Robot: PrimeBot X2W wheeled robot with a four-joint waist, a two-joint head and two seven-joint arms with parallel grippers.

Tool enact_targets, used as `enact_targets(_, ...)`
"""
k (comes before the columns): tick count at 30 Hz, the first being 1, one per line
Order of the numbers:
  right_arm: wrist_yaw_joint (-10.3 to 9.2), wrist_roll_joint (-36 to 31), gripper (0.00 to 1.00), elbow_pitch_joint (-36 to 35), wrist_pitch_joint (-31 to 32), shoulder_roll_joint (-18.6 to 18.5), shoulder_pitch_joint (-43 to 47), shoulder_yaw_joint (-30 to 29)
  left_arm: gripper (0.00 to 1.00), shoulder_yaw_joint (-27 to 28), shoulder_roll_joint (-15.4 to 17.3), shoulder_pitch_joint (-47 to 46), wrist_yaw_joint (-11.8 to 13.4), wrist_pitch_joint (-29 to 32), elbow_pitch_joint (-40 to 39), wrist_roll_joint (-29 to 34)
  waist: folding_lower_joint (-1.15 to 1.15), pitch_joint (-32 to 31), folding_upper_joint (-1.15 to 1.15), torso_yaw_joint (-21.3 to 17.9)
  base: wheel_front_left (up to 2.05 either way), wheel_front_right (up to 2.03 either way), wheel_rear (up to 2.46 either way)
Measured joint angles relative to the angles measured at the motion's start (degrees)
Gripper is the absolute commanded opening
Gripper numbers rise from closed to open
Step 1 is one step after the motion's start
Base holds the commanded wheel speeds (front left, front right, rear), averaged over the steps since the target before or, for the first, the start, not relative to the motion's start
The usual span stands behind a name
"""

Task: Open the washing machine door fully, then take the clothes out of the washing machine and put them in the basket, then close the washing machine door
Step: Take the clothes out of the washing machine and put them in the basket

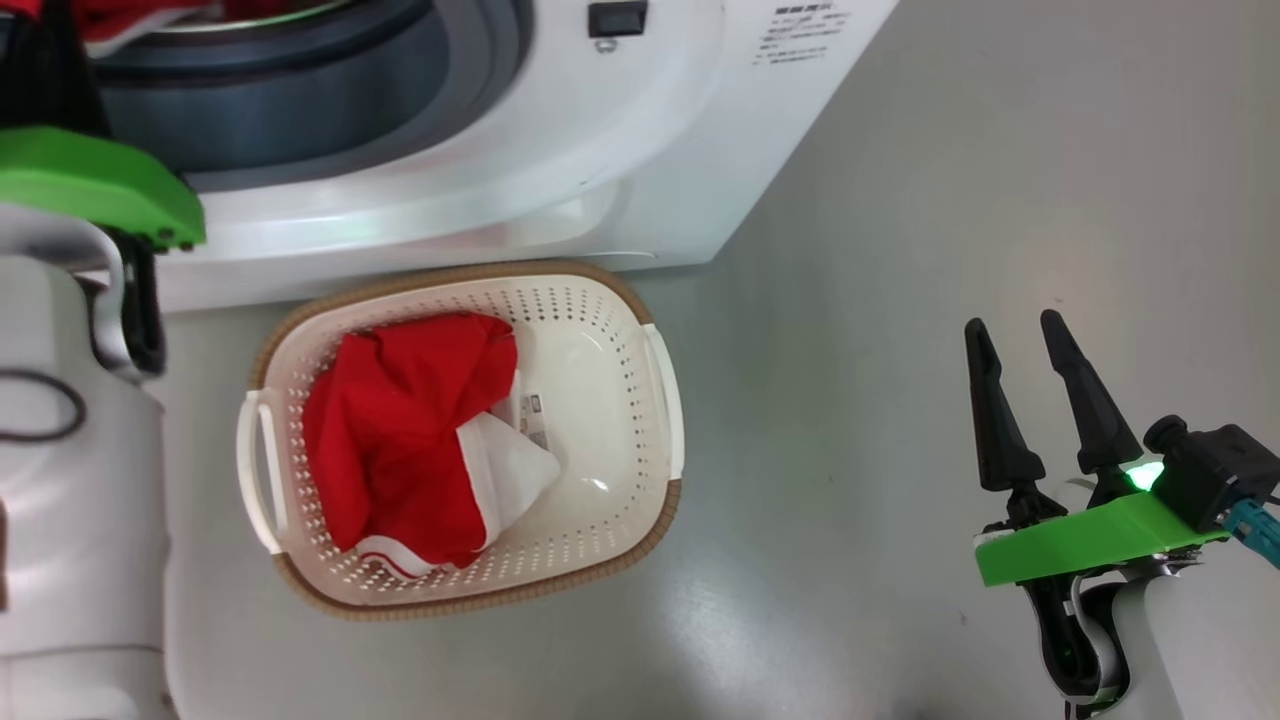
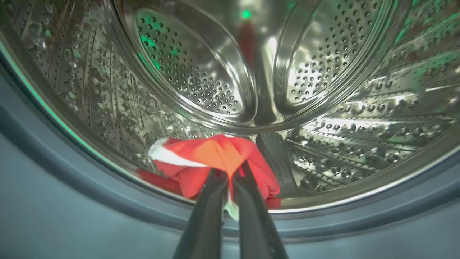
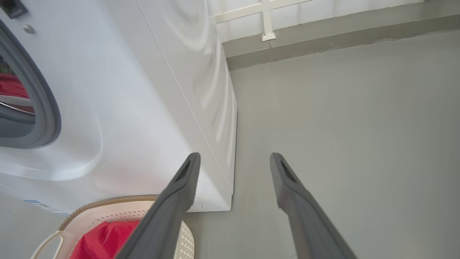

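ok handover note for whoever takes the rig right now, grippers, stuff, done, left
Left gripper: shut on a red garment low in the washing machine drum.
Right gripper: open, empty, over the floor right of the basket.
Done: machine open; a second red garment lies in the basket.
Left: carry the held garment to the basket, check the drum, close the door.

The drum [image 2: 341,108] mouth stood clear to you, bounded only by the grey rubber ring [image 2: 43,162]. Your left gripper [image 2: 230,174], pinched on a red garment [image 2: 215,154], sat low in it with room above and to both sides. The basket [image 1: 450,275] stood on the floor close against the washing machine [image 1: 640,130], below the opening. A second red garment [image 1: 400,430] took its left half, and the right half lay bare. Open floor [image 1: 900,350] surrounded your right gripper [image 1: 1012,322], its fingers apart.
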Motion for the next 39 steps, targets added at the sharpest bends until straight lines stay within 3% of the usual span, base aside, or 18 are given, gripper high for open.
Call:
enact_targets(14, 0.0, -1.33, 1.0, 0.88, 0.0, -0.03, 0.27, -0.79, 0.0, 4.65, -6.15, 14.08, -3.63, 0.0, -24.4, 0.97, 0.0, -4.15, 0.0, 3.25, 0.0, 0.0, 0.0)
enact_targets(22, 0.0, -1.87, 1.0, 1.16, 0.01, -0.04, 1.74, -1.38, 0.0, 4.25, -7.22, 21.51, -4.78, -0.01, -37.26, 0.35, 0.0, -6.34, 0.0, 4.63, 0.0, 0.0, 0.0)
enact_targets(39, 0.0, -1.91, 1.0, 1.38, 0.01, -0.04, 2.46, -1.27, 0.0, -0.86, -7.15, 31.25, -4.68, -0.27, -61.14, -3.66, 0.0, -7.61, 0.0, 5.53, 0.0, 0.0, 0.0)
